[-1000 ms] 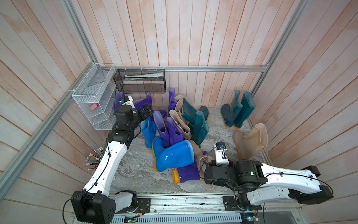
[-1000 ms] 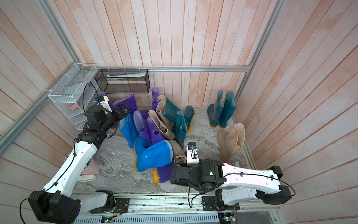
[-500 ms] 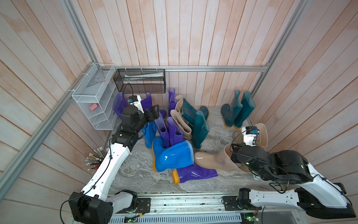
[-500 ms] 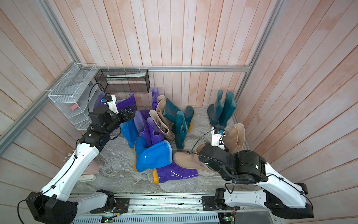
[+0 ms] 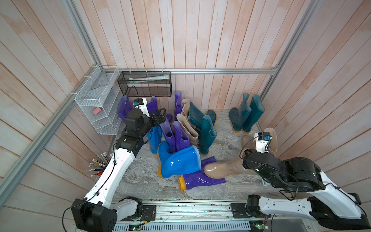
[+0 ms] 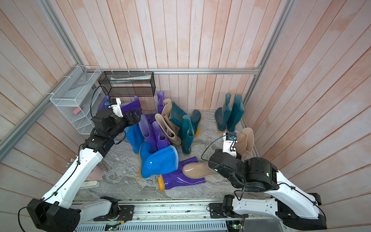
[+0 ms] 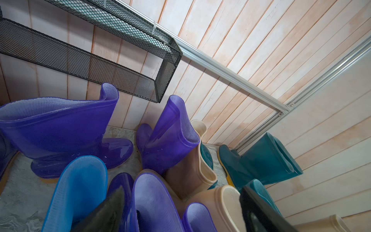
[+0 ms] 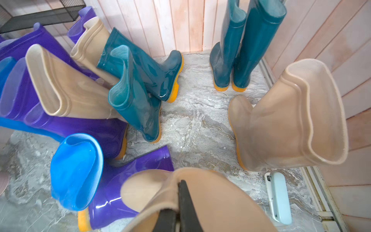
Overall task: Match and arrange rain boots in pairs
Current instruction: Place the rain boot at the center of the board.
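Fingers point(image 8: 185, 204) on R pinch beige boot point(image 8: 220, 200) cuff.

I can pass over bare floor point(image 5: 226, 138) between the boot pile point(image 5: 180, 138) and teal pair point(image 5: 240, 118); the shelf point(image 5: 144, 88) overhangs behind
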### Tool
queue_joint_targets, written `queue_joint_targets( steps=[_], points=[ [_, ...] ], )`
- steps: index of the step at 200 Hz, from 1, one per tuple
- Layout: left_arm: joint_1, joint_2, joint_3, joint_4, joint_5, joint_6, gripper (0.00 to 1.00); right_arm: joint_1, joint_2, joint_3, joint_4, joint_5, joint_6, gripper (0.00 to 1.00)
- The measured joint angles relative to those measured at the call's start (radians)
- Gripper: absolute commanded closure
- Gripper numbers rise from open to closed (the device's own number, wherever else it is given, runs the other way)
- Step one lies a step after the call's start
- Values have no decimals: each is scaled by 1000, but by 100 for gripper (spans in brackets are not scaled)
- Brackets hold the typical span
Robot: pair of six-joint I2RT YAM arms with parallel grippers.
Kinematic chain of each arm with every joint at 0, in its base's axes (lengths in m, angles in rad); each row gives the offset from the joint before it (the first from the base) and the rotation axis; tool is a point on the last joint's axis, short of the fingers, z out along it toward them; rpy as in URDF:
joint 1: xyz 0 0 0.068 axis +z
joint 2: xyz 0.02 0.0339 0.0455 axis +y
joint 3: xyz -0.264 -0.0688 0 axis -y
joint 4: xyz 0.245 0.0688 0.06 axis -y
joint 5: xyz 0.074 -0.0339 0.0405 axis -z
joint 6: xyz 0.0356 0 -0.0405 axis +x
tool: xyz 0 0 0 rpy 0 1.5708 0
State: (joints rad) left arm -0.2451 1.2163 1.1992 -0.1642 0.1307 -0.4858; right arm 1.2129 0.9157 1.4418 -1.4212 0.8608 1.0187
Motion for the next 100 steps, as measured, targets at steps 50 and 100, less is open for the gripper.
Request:
queue_joint_targets(
  steps=[50,100],
  points=[
    [-2,6,0,0,30,-8,8,-209,39,-97,142,19,-113,100],
    [-7,6,0,0,48,-8,7,-423,56,-166,330,-125,-363,100]
  ],
)
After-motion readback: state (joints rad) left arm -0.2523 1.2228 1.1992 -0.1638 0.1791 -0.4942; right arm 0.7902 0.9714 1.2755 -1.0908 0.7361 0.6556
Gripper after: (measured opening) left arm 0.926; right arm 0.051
